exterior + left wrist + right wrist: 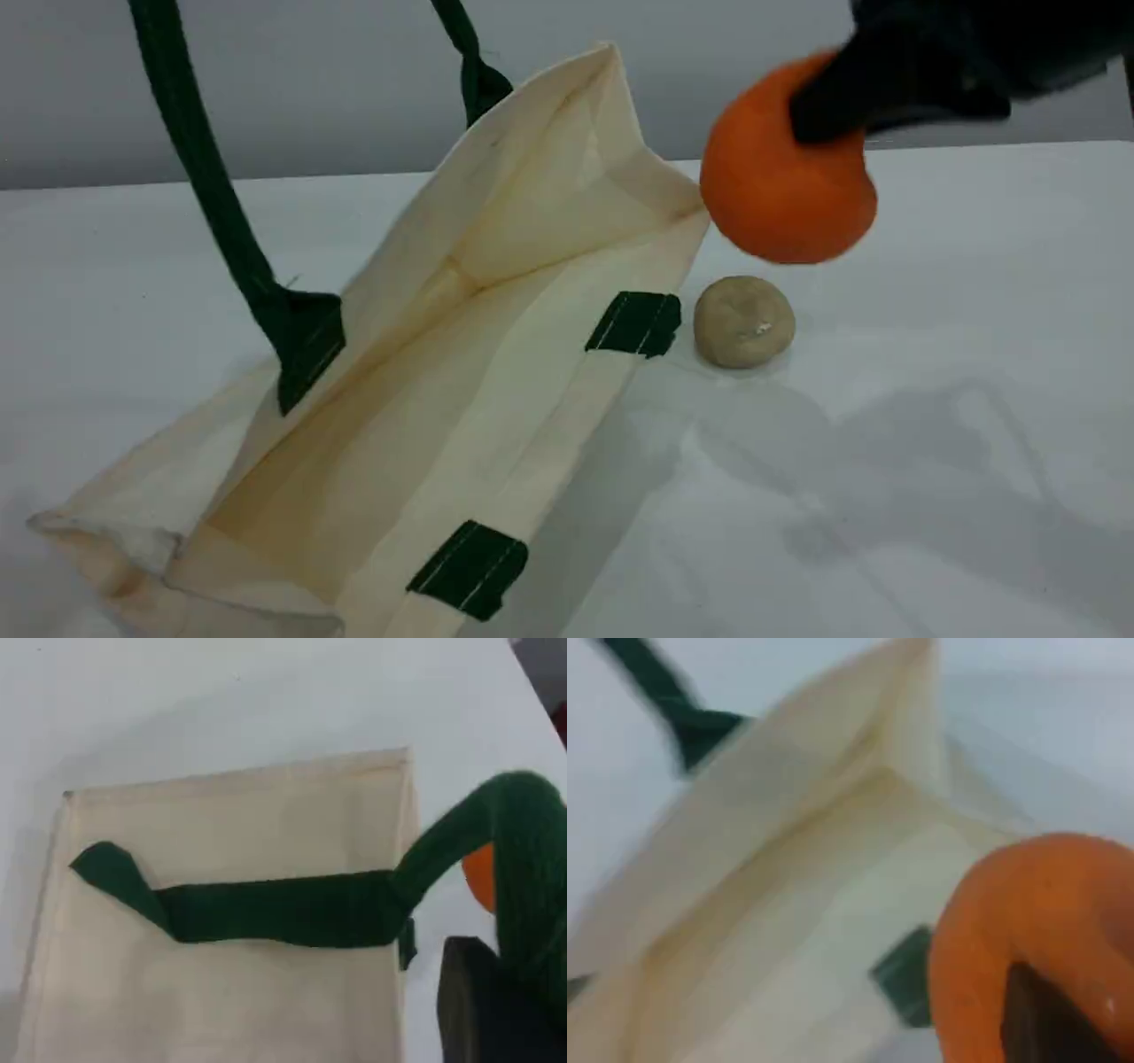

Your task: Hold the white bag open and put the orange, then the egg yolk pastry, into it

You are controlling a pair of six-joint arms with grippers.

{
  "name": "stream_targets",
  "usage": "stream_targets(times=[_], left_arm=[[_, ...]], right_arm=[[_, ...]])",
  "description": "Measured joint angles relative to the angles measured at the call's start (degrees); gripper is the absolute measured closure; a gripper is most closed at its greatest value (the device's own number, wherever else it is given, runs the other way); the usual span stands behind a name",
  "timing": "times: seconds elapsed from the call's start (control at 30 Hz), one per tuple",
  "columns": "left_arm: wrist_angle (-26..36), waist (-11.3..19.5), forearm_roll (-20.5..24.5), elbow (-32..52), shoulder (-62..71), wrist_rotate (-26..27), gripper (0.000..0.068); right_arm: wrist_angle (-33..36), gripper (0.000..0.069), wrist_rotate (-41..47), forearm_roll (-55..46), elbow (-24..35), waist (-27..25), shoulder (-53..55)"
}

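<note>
Your main risk now is the orange (pixel 784 190) catching the near rim of the white bag (pixel 496 372) instead of clearing it. The fruit hangs in the air just right of the bag's mouth, and the cloth wall there stands up loosely, so a low approach could push the rim inward and fold the opening shut. The grip looks to sit on the top of a round, smooth fruit, so it could also roll out if you swing fast. Below it, the egg yolk pastry (pixel 742 321) sits on the surface (pixel 930 425) just beside the bag's green patch; a dropped orange would probably knock it away.

Your right gripper (pixel 842 111) is closed down onto the orange and carries it clear of the surface. Your left gripper (pixel 492 1010) is fully closed, with the green strap handle (pixel 523 868) looped up at it, lifting that side to hold the mouth open.
</note>
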Motion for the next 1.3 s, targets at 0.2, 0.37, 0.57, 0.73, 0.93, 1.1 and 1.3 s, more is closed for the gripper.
stream_targets(times=[0.2,0.37,0.57,0.73,0.93,1.1,1.3], left_arm=[[2.51,0.00,-2.92,-1.57,0.00,1.43,0.0613],[4.07,0.00,-2.96,-4.04,-0.05,1.15,0.0613],[4.76,-0.61,-4.64,-4.04,0.00,1.00,0.0613],[4.77,-2.37,-3.95,-4.04,-0.07,1.19,0.0613],[4.50,-2.43,-3.78,-3.99,-2.85,1.00,0.0613],[4.26,-2.43,-2.78,-3.99,-3.52,0.68,0.0613],[4.19,-2.43,-2.78,-3.99,-3.45,0.27,0.0613]], right_arm=[[4.74,0.0650,-0.14,2.87,0.00,0.00,0.00],[7.38,0.0650,-0.58,5.40,0.00,0.00,0.00],[9.30,0.0650,-1.24,7.13,0.00,2.14,0.00],[4.88,0.0650,-3.61,11.01,0.00,9.20,0.00],[-4.00,0.0650,-5.78,13.88,0.00,17.71,0.05],[-5.22,0.0650,-6.48,16.90,0.00,18.28,0.05],[-5.08,0.0650,-7.10,18.09,0.00,18.28,0.74]])
